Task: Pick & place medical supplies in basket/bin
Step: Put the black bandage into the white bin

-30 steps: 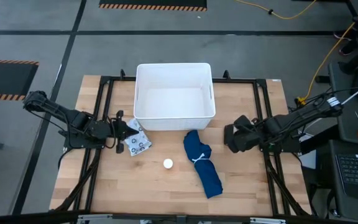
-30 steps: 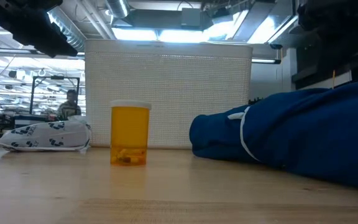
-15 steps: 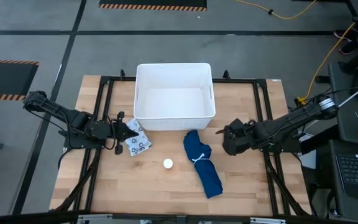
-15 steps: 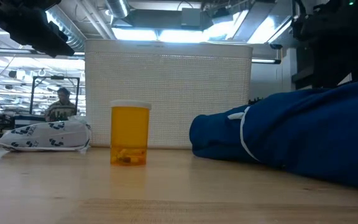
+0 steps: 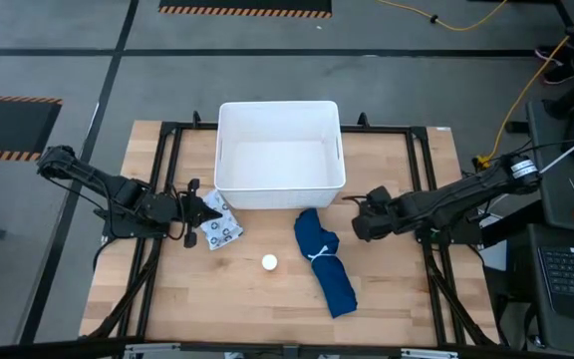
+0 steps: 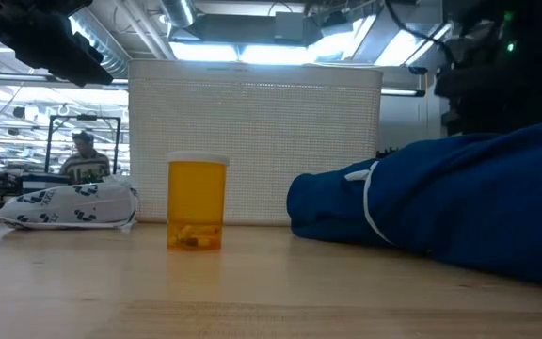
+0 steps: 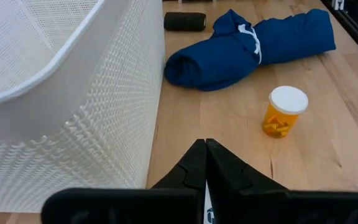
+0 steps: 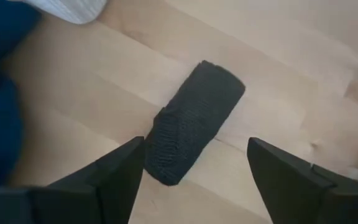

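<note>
A white rectangular plastic tub (image 5: 280, 156) with a rolled rim stands at the far middle of the light wooden table (image 5: 397, 309); the high view shows nothing inside it. In front of it lie four supplies. A long dark-blue folded cloth bundle (image 5: 325, 261), tied round with a white band, lies aslant near the tub's right front corner. A small amber pill bottle with a white round cap (image 5: 269, 262) stands upright, apart from the bundle on its left; the low view shows its yellow body (image 6: 197, 201) in front of the tub wall. A small grey-white patterned square packet (image 5: 219, 228) lies near the tub's left front corner.

The left gripper (image 5: 204, 208) hovers high above the packet, its fingers (image 7: 199, 165) pressed together in the left wrist view; from above, its tip overlaps the packet's edge, though it does not pinch the packet.

The right gripper (image 5: 355, 220) hovers low beside the tub's right front corner, just right of the bundle's upper end. Its fingers (image 8: 122, 174) are open above a short dark knitted roll (image 8: 194, 120) lying on the wood. That roll also shows in the left wrist view (image 7: 184, 21), beyond the bundle.

A person (image 6: 83, 156) shows far off in the room behind.
</note>
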Available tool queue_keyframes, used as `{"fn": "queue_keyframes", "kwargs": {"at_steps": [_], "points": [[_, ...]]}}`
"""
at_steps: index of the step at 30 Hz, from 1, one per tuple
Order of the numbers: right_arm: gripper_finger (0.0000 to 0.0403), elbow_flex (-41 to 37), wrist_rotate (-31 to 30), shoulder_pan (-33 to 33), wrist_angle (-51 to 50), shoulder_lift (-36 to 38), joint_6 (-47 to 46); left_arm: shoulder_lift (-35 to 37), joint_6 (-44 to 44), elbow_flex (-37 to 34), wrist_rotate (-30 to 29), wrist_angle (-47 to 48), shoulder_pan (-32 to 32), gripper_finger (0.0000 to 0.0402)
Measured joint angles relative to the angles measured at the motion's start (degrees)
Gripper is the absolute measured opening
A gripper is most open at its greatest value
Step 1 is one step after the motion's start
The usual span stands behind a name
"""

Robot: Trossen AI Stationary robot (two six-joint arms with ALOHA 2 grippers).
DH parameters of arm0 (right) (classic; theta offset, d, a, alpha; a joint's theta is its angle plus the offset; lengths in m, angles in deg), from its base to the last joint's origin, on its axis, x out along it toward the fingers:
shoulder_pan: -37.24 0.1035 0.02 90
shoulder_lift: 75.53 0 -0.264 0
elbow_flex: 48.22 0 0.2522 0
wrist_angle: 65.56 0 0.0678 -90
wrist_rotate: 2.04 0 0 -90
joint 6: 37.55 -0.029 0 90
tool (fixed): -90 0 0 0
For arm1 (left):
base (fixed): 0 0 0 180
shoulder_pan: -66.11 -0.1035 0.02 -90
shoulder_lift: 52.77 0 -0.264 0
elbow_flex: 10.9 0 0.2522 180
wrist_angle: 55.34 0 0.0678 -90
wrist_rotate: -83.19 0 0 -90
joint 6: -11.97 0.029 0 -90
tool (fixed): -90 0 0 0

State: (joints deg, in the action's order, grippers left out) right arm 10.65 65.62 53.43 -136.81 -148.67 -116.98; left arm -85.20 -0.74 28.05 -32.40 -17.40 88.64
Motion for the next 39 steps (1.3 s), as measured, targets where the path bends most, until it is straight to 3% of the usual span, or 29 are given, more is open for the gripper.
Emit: {"fn": "queue_keyframes", "kwargs": {"at_steps": [21,39], "points": [[0.0280,-17.7,-0.1,-2.7,28.6,0.0,-1.2,0.0,0.0,0.0,-0.1,0.0,0.0,0.0004],[0.0280,-20.3,-0.6,-3.1,31.4,0.1,-1.2,0.0,0.0,0.0,-0.4,0.0,0.0,0.0007]]}}
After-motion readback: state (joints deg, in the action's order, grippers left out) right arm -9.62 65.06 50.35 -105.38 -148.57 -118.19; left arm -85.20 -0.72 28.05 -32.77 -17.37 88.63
